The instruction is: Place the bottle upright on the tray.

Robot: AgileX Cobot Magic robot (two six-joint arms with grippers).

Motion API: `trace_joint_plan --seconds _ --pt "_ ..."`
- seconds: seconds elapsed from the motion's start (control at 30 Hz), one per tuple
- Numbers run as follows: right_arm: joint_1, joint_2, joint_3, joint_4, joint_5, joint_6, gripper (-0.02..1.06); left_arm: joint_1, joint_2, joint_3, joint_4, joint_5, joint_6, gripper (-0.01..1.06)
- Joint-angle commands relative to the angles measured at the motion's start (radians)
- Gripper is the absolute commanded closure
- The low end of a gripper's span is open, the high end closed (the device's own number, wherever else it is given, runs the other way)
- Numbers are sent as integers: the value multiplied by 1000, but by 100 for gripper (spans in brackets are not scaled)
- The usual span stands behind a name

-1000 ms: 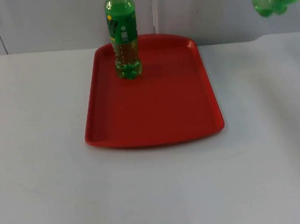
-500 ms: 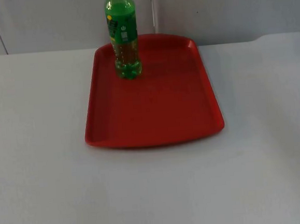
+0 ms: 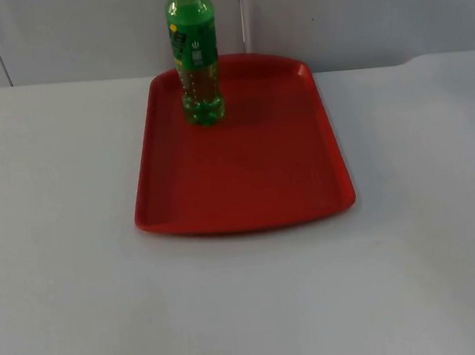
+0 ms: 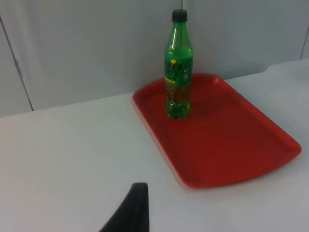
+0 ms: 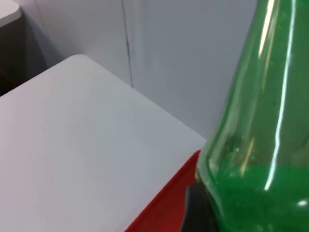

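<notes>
Transport is the step in hand, as I judge it. The right gripper has a green bottle close in front of it, one black fingertip pressed against the bottle's side, so it appears clamped on that bottle and carrying it above the table. An edge of the red tray lies just beyond and below the gripper, beside the bottle's lower body; the bottle is not yet set down.

The left gripper waits over bare table, well short of the tray. Its fingers are apart. Ahead of it and a little to one side, a standing bottle with a black cap is upright on the tray's far part, close to the grey wall.

In the top view the standing bottle occupies the tray's far corner on the left arm's side, leaving the rest of the red surface free.

The next move likely calls for bringing the held bottle over that free area, well apart from the standing bottle, turning it so its base faces down, lowering until the base sits flat, and only then letting go. A tilted release could tip it.
</notes>
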Motion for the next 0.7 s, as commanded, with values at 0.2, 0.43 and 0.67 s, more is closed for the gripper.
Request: trace_joint_plan --seconds 0.2,0.43,0.67 --pt "7 -243 326 -11 -168 -41 105 -6 -5 -7 13 0 0 0" --pt "7 -490 859 42 -653 -45 105 -6 -5 -7 18 0 0 0" --pt "7 -602 1270 47 -1178 -18 105 -6 -5 -7 18 0 0 0"
